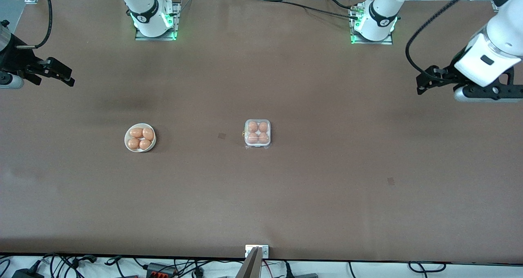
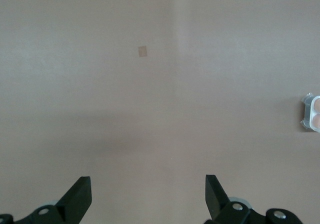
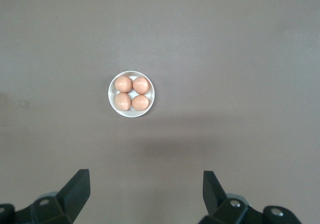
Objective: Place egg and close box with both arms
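Note:
The box (image 1: pixel 257 133) is a small square egg case in the middle of the table. It holds several brown eggs and its clear lid lies down over them. One edge of it shows in the left wrist view (image 2: pixel 312 113). My left gripper (image 1: pixel 423 84) is open and empty, up in the air over the left arm's end of the table; its view (image 2: pixel 148 196) shows bare table between the jaws. My right gripper (image 1: pixel 61 73) is open and empty, in the air over the right arm's end of the table (image 3: pixel 146 194).
A round white bowl (image 1: pixel 127 139) with several brown eggs (image 1: pixel 141 138) stands toward the right arm's end of the table, level with the box; it also shows in the right wrist view (image 3: pixel 131 115). Small tape marks (image 1: pixel 222 136) lie on the brown tabletop.

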### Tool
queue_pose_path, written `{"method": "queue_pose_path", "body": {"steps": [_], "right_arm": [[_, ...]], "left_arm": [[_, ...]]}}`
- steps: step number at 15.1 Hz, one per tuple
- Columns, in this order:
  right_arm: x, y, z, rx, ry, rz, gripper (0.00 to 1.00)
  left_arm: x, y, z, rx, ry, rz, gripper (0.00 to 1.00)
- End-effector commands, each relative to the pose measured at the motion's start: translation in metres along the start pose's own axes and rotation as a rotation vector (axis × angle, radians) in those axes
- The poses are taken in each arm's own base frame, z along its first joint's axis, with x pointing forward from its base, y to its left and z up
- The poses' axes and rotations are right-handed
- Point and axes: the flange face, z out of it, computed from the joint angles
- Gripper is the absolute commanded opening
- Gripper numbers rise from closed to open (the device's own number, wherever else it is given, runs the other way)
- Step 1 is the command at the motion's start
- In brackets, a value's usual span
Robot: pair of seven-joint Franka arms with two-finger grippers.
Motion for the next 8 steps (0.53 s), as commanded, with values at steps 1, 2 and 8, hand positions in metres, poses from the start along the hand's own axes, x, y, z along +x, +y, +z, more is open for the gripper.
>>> {"method": "queue_pose_path", "body": {"steps": [1,2,8], "right_arm": [[0.0044,-0.0005,-0.0070,-0.012,0.011,-0.014,1.00],[0.0040,-0.0013,-0.0078,-0.012,0.013,-0.016,1.00],[0.0013,-0.0030,-0.0136,-0.012,0.017,-0.015,1.00]], "left_arm": [[-0.0123,-0.0031,0.0004,-0.007,0.018,0.020,1.00],[-0.0114,-0.0045,0.0015,-0.010,0.015,0.015,1.00],[-0.0098,-0.0064,-0.0007,-0.014,0.000,-0.004,1.00]]}}
